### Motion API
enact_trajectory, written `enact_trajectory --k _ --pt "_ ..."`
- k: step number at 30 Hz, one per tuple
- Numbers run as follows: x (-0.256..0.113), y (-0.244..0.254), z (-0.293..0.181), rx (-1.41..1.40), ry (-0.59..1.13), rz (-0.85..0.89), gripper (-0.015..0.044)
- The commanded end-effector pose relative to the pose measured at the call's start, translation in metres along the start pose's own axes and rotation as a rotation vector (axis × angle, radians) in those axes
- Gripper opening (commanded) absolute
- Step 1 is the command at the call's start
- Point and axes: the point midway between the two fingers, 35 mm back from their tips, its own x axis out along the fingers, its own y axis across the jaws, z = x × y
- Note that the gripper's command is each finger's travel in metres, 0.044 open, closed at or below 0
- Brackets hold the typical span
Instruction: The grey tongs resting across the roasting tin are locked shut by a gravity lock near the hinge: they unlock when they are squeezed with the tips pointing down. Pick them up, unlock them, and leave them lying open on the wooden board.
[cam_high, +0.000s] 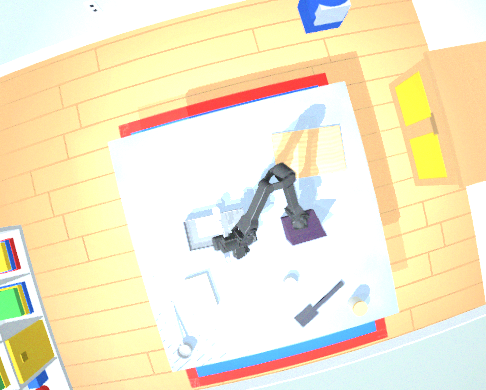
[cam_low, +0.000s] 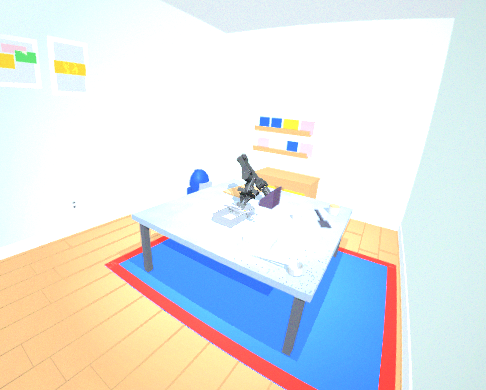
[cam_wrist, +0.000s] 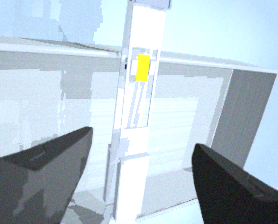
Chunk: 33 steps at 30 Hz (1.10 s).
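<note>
The pale grey tongs (cam_wrist: 142, 22) (cam_high: 216, 213) lie across the roasting tin (cam_wrist: 240, 110) (cam_high: 188, 237) (cam_low: 219, 220), with a yellow patch (cam_wrist: 143, 68) on them. In the top view the arm hides much of them. My gripper (cam_wrist: 143, 143) (cam_low: 241, 204) is open above the tin. In the wrist view the tongs run lengthwise between its two dark fingers, with space on both sides, and neither finger touches them. I cannot tell whether the tongs' arms are apart. The wooden board (cam_high: 327, 150) (cam_low: 232, 192) lies at the back of the table and bears nothing but shadows.
The arm stands on a purple base (cam_high: 312, 231) (cam_low: 270, 198). A dark spatula (cam_high: 320, 303) (cam_low: 321, 218) and a pale yellow round object (cam_high: 359, 308) (cam_low: 334, 209) lie on the base's other side from the board. A white round object (cam_high: 185, 350) (cam_low: 295, 269) is near a table corner.
</note>
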Motion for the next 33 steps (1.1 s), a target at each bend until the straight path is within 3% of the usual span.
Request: enact_trajectory --k 1,33 --pt "-0.001 0.005 -0.002 -0.021 0.005 0.005 0.026" --pt "0.04 0.003 -0.001 -0.019 0.002 0.008 0.026"
